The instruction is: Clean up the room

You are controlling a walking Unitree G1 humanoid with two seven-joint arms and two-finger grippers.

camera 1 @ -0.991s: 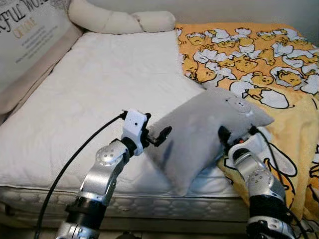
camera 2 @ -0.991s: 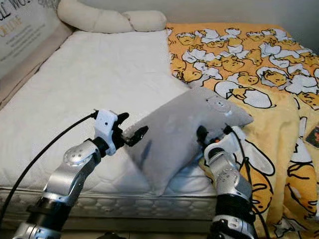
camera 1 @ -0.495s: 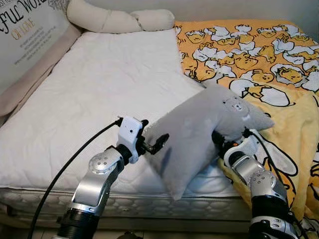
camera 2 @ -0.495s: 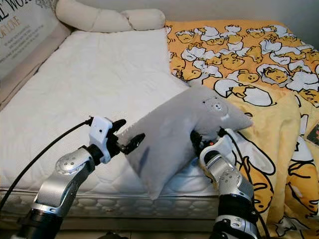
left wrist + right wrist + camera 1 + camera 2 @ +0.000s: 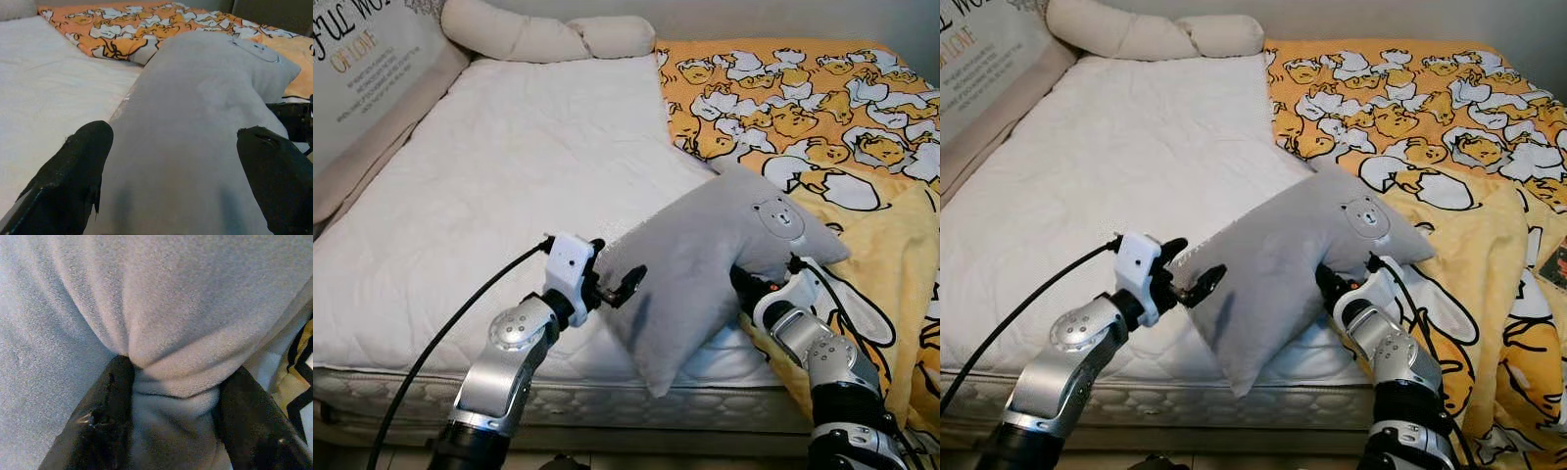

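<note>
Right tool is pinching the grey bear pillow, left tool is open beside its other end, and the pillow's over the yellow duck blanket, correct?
Not quite. The grey bear pillow is over the bare white mattress, with only its bear-face end over the yellow duck blanket, as the left eye view shows. The right tool pinching it and the open left tool are as you said.

So there's this soft grey plush pillow (image 5: 705, 264) with a little bear face stitched near one corner, tilted up off the white quilted mattress (image 5: 489, 186). Its lower corner hangs past the bed's front edge, upper end over the orange duck-print blanket (image 5: 803, 108).
</note>
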